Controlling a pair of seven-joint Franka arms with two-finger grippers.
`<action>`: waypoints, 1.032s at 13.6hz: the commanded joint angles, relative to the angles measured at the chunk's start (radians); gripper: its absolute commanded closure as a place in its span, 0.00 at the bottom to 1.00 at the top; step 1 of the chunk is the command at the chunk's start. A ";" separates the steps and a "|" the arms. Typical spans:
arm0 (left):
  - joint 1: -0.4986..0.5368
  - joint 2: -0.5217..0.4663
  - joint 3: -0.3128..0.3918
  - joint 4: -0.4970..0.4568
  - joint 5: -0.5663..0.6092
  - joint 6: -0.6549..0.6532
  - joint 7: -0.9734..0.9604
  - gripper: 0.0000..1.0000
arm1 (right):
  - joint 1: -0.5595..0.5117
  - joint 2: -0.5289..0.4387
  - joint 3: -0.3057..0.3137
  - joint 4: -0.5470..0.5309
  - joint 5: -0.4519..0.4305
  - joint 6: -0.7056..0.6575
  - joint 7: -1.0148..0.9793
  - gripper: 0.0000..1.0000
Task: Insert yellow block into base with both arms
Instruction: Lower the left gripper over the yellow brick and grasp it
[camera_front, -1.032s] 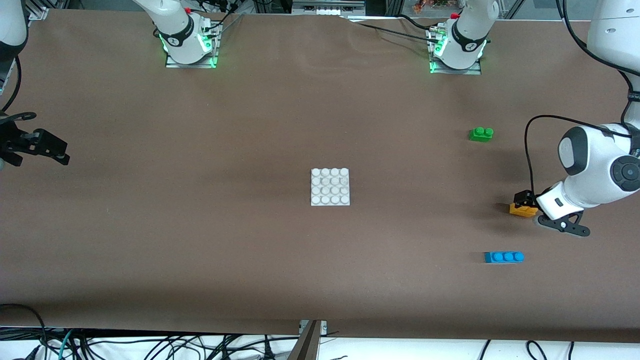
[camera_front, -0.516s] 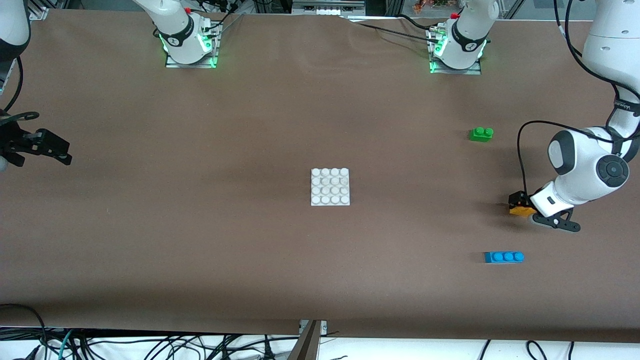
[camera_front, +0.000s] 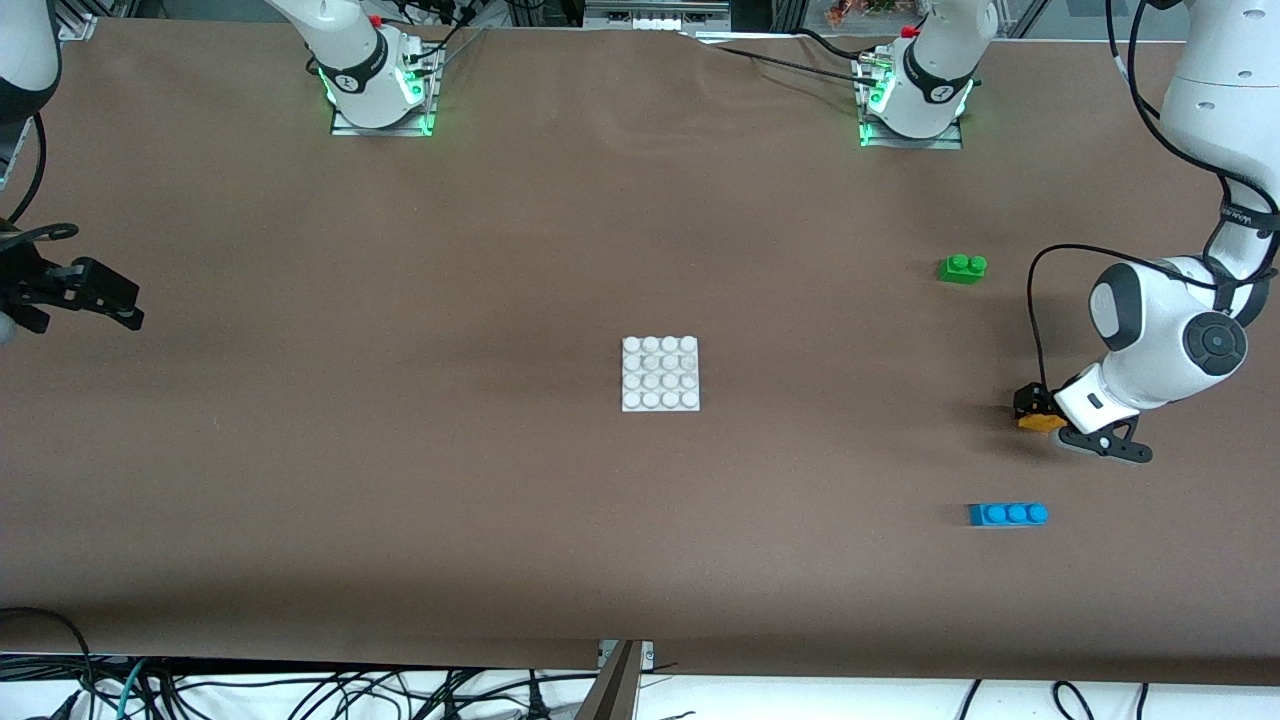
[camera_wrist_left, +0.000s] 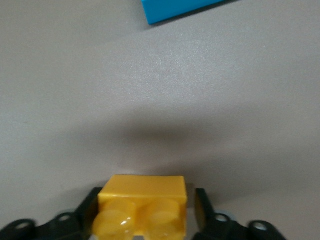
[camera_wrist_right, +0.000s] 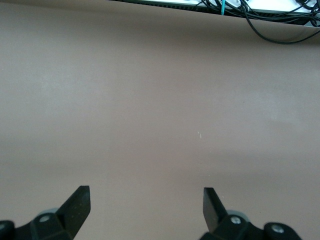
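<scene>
My left gripper (camera_front: 1036, 410) is closing around the yellow block (camera_front: 1042, 422), which lies on the table at the left arm's end. In the left wrist view the yellow block (camera_wrist_left: 142, 207) sits between the two black fingers (camera_wrist_left: 204, 206), studs toward the camera. The white base (camera_front: 660, 373) lies flat in the middle of the table, apart from both grippers. My right gripper (camera_front: 118, 302) is open and empty over the right arm's end of the table; the right wrist view shows its fingers (camera_wrist_right: 80, 200) spread over bare cloth.
A green two-stud brick (camera_front: 962, 267) lies farther from the camera than the yellow block. A blue three-stud brick (camera_front: 1008, 514) lies nearer to the camera; its corner shows in the left wrist view (camera_wrist_left: 180, 9). The arm bases (camera_front: 912, 95) stand along the table's edge.
My left gripper has come down around the yellow block, shifting a little toward the base. The right arm has barely moved.
</scene>
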 joint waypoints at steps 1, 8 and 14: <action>0.011 -0.001 -0.009 0.003 -0.020 0.006 0.015 0.65 | -0.009 -0.014 0.009 -0.011 -0.001 -0.001 -0.004 0.00; -0.023 -0.106 -0.070 0.090 -0.022 -0.248 -0.081 0.72 | -0.009 -0.013 0.008 -0.011 -0.001 -0.001 -0.004 0.00; -0.023 -0.204 -0.239 0.111 -0.034 -0.379 -0.209 0.71 | -0.009 -0.013 0.008 -0.011 -0.001 -0.001 -0.004 0.00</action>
